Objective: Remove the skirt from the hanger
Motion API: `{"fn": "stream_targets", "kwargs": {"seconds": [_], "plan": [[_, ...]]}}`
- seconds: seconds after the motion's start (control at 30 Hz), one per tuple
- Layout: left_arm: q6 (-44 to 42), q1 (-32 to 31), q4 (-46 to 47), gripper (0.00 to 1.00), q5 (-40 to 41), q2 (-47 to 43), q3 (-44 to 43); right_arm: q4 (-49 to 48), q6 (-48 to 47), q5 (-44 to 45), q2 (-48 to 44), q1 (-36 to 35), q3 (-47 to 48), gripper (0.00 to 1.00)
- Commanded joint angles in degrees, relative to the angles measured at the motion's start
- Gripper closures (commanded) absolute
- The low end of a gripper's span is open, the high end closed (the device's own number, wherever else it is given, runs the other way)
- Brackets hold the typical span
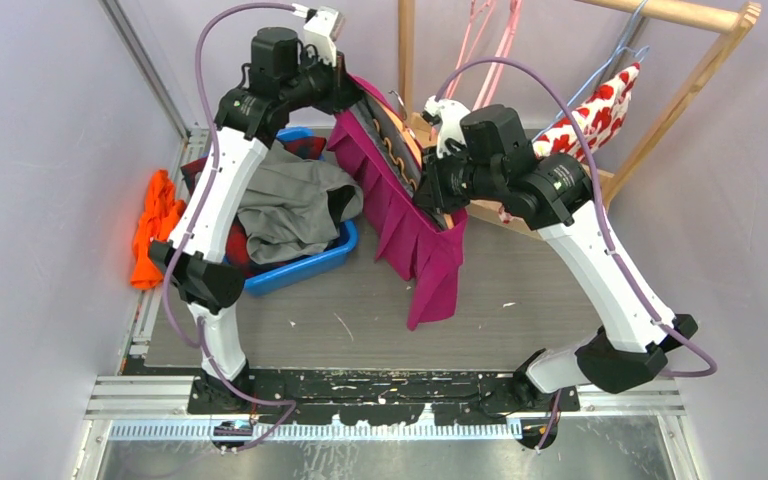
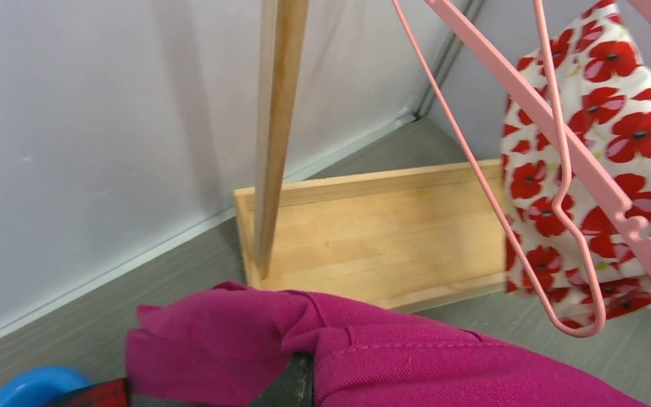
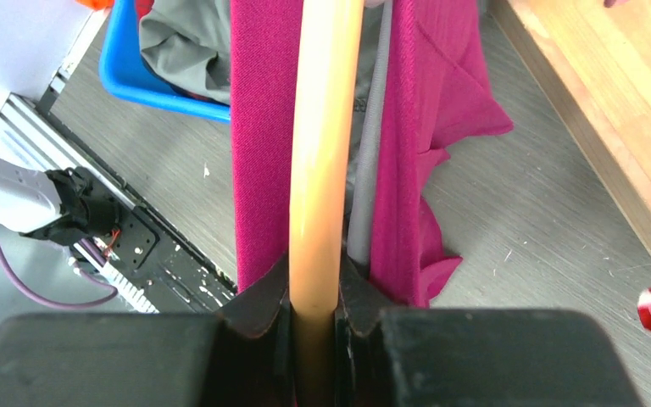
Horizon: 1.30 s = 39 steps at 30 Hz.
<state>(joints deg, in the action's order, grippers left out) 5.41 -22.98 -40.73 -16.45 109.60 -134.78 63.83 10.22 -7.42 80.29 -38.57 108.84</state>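
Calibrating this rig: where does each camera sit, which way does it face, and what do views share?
Top external: above and behind the robot, looking down on the table; left arm, right arm show.
Left wrist: on the left hand, facing the rack base and poppy-print garment over the pinched skirt; fingers barely show.
Right wrist: on the right hand, looking down the hanger bar it clamps; both fingers show.
Shared: skirt and blue bin in all three.

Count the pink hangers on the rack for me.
2. A thick pink hanger and a thin pink wire hanger hang side by side in front of the poppy-print garment in the left wrist view. The rack is cropped at the top, so more may be hidden.
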Motion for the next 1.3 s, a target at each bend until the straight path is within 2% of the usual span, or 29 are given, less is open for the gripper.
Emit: {"fn": "stream_targets", "kwargs": {"seconds": [0.0, 0.2, 0.33, 0.5, 0.8, 0.9, 1.0, 1.17, 1.27], "plan": [[2.1, 9.2, 12.1, 1.0, 4.3, 2.0, -0.6, 9.1, -0.2, 0.9, -4.2, -0.4, 2.6, 0.99], [0.5, 10.5, 12.2, 1.0, 2.0, 3.1, 4.4, 11.2, -1.1, 0.5, -2.8, -0.3, 7.6, 0.99], [1.3, 12.4, 12.3, 1.0, 0.9, 5.5, 4.2, 12.6, -0.4, -2.0, -2.6, -0.3, 9.3, 0.99], [2.9, 14.9, 11.6, 1.0, -0.6, 5.7, 4.5, 13.0, -0.9, -0.4, -2.7, -0.4, 10.9, 0.99], [14.3, 11.6, 13.2, 1.0, -18.4, -2.7, 10.2, 9.2, -1.3, 2.9, -0.7, -0.4, 10.5, 0.99], [15.2, 9.2, 14.4, 0.89, -22.3, -6.1, 11.1, 8.5, -1.7, 3.1, -0.2, -0.3, 10.3, 0.99], [17.5, 8.2, 16.5, 0.84, -24.6, -8.9, 11.7, 8.4, -1.7, 3.0, 0.2, -0.4, 10.4, 0.99], [25.8, 7.6, 24.1, 0.78, -29.3, -13.2, 14.5, 8.2, -1.8, 3.1, 0.2, -0.3, 10.2, 0.99], [30.4, 5.1, 29.4, 0.69, -33.1, -14.9, 16.8, 8.0, -1.9, 3.0, 0.6, -0.3, 10.1, 0.99]]}}
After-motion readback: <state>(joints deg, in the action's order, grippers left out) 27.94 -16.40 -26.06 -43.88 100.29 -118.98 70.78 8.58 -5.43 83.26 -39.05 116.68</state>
